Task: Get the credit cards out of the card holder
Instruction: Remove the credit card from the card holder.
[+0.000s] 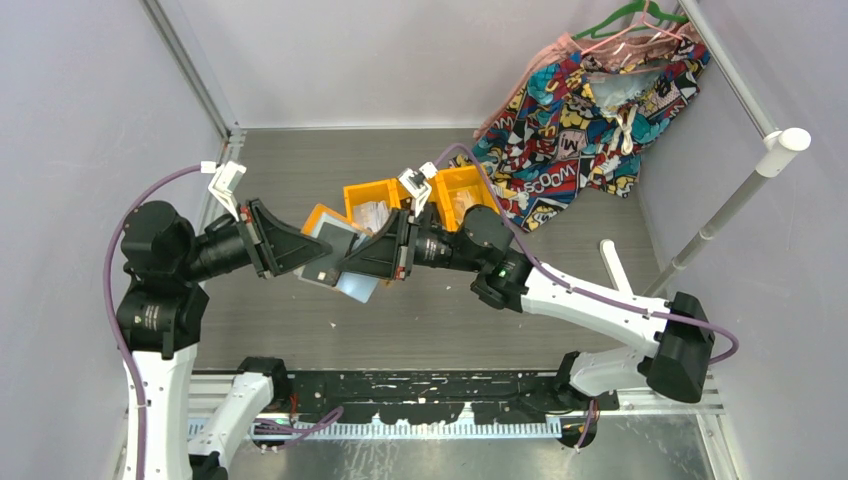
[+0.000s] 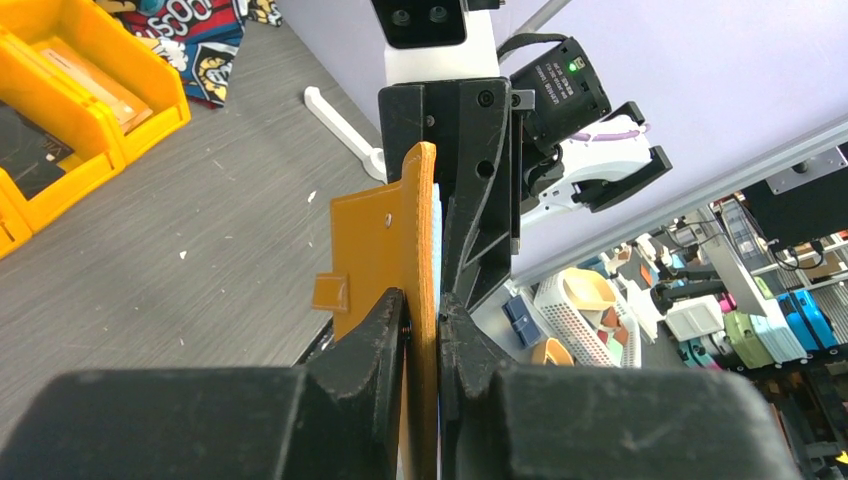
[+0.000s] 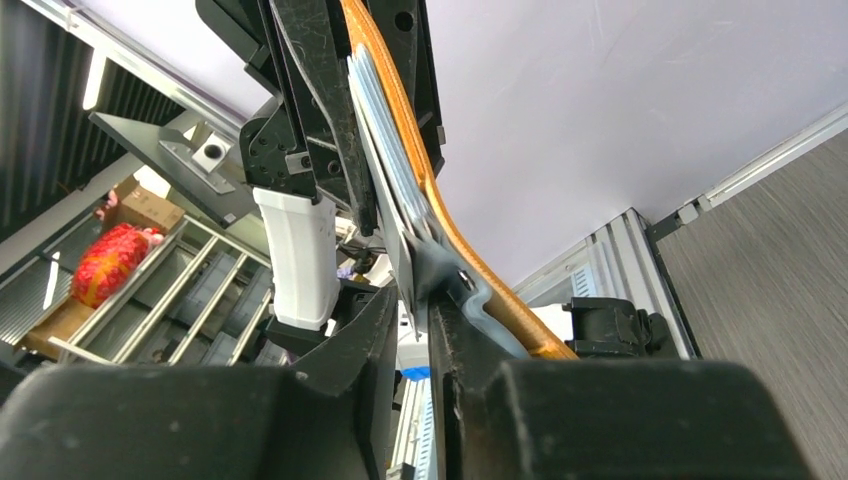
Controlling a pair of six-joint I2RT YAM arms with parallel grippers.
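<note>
- The card holder (image 1: 322, 222) hangs in the air over the grey table (image 1: 440, 320), stretched between the left gripper (image 1: 292, 248) and the right gripper (image 1: 388, 256), which face each other.
- Three orange bins (image 1: 372, 203) sit just behind the holder and the right gripper. A comic-print cloth (image 1: 590, 110) fills the far right corner, well apart.
- The widest bare stretch of table lies on the near side of the holder, toward the arm bases. A white hanger-like piece (image 1: 614, 266) lies off to the right.
- The enclosure walls stand close on the left and right, with the left arm's elbow near the left wall.
- In the left wrist view the left gripper (image 2: 422, 335) is clamped tight on the near edge of the orange cover (image 2: 375, 250). The cover stands edge-on and upright, its small tab (image 2: 332, 293) jutting left.
- In the right wrist view the right gripper (image 3: 425, 320) is nearly closed, pinching the pale blue inner pockets (image 3: 385, 150). The orange cover bows away to the right of them.
- No single credit card can be told apart from the pocket leaves there.
</note>
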